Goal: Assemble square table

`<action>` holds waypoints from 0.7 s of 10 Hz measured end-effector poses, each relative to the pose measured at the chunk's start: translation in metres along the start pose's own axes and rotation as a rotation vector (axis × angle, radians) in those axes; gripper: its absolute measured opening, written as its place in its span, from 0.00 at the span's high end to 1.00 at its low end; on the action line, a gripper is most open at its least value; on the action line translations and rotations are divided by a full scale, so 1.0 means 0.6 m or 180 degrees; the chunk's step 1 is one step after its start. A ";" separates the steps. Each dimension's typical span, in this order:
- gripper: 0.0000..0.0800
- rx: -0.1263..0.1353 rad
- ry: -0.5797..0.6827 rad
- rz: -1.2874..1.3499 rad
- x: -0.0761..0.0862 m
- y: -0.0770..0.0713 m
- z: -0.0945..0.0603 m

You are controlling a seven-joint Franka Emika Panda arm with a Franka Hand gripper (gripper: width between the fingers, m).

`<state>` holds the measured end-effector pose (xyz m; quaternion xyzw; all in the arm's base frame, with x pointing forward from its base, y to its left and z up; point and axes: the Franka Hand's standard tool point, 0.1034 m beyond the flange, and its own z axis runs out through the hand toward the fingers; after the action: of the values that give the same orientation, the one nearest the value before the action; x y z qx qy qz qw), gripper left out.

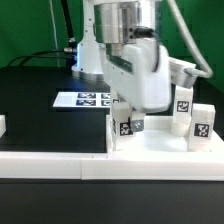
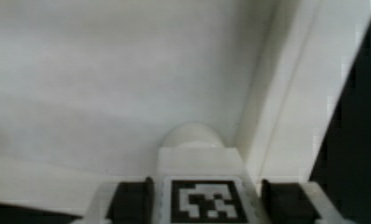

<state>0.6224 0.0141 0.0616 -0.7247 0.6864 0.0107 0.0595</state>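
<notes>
The white square tabletop (image 1: 160, 143) lies at the exterior view's lower right. My gripper (image 1: 126, 116) is shut on a short white tagged leg (image 1: 125, 125) and holds it upright over the tabletop's left corner. In the wrist view the leg (image 2: 200, 160) sits between my dark fingers (image 2: 129, 200), its rounded tip pointing at the tabletop's inner surface (image 2: 111, 80) close to the raised rim (image 2: 292, 80). I cannot tell whether the tip touches the tabletop. Two more tagged legs (image 1: 184, 102) (image 1: 201, 124) stand upright at the tabletop's right side.
The marker board (image 1: 85, 98) lies on the black table behind my gripper. The long low white wall strip (image 1: 45, 165) runs along the front. A small white part (image 1: 2, 125) sits at the exterior view's left edge.
</notes>
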 end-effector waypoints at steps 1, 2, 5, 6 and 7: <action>0.64 0.0016 -0.0038 0.0389 -0.003 -0.002 0.002; 0.64 0.0031 -0.0080 0.0707 -0.006 -0.005 0.004; 0.64 0.0125 -0.0220 0.1984 -0.005 -0.016 0.004; 0.64 0.0124 -0.0223 0.2084 -0.005 -0.016 0.004; 0.64 0.0126 -0.0224 0.2310 -0.003 -0.017 0.003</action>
<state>0.6325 0.0163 0.0605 -0.4318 0.8965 0.0427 0.0894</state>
